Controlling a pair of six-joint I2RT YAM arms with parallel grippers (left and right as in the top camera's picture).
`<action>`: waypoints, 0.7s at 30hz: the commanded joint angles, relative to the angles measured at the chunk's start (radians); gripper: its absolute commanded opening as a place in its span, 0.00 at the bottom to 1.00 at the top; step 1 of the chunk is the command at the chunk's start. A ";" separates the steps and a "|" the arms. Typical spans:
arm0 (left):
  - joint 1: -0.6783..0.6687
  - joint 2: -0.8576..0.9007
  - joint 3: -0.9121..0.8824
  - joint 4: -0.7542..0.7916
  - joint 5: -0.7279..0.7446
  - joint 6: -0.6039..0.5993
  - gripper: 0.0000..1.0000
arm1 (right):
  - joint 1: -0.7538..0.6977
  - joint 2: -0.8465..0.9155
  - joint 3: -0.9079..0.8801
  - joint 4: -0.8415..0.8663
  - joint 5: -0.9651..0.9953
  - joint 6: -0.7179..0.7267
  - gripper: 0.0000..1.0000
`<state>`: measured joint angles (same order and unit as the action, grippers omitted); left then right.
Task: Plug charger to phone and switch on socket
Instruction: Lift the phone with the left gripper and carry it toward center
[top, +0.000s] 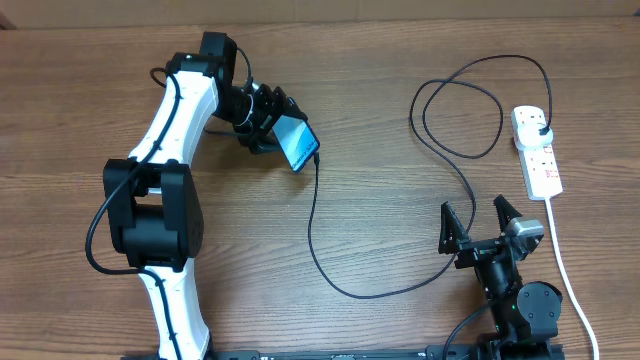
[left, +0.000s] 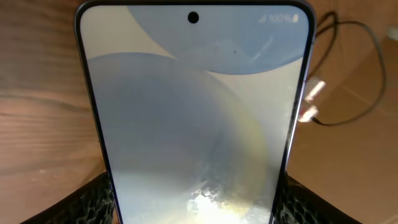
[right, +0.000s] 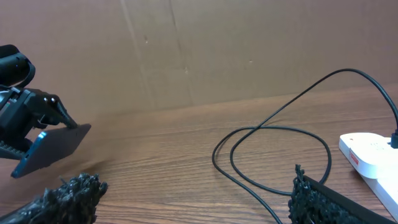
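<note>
Two arms, two very different jobs here. The left gripper (top: 276, 124) is clamped on the phone (top: 298, 141), its fingers (left: 93, 202) pinching the long edges near the bottom end. The phone is up off the table (top: 380, 80) and tilted, its lit screen facing the left wrist camera. A side grip like this steadies the phone so a plug can be pushed against it. The camera hole is at the far end, though, so I judge the port is at the end nearest the fingers. That is a tight spot to reach.

The charger (top: 312, 230) is half dealt with. Its white block (top: 541, 128) sits in the far outlet of the socket (top: 538, 155). The cable loops across the table and runs up to the phone's outer corner. The tip ends just beside the phone's edge, and I cannot tell that it is seated in anything. It looks more alongside than in.

The right gripper (top: 478, 222) has its jaws spread wide and holds nothing. It hangs near the front of the table, just inboard of the socket's white cord. From there it is close to both the slack cable and the red-marked switches (top: 547, 172), which fits an arm waiting for either job. I cannot read whether a switch is on or off.

By my reckoning the plugging comes first. The slack loops give plenty of cable to work with, but a thin loose tip will be fiddly to line up.
</note>
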<state>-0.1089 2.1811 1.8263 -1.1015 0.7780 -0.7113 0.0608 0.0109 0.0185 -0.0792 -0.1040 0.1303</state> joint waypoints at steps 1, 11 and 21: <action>0.003 0.002 0.035 -0.002 0.143 -0.093 0.39 | 0.005 -0.008 -0.011 0.003 0.006 -0.001 1.00; 0.003 0.002 0.035 -0.002 0.271 -0.169 0.39 | 0.005 -0.008 -0.011 0.003 0.006 -0.001 1.00; 0.003 0.002 0.035 -0.002 0.374 -0.207 0.39 | 0.005 -0.008 -0.011 0.003 0.006 -0.001 1.00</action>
<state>-0.1089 2.1811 1.8263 -1.1030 1.0565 -0.8871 0.0605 0.0109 0.0185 -0.0792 -0.1040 0.1303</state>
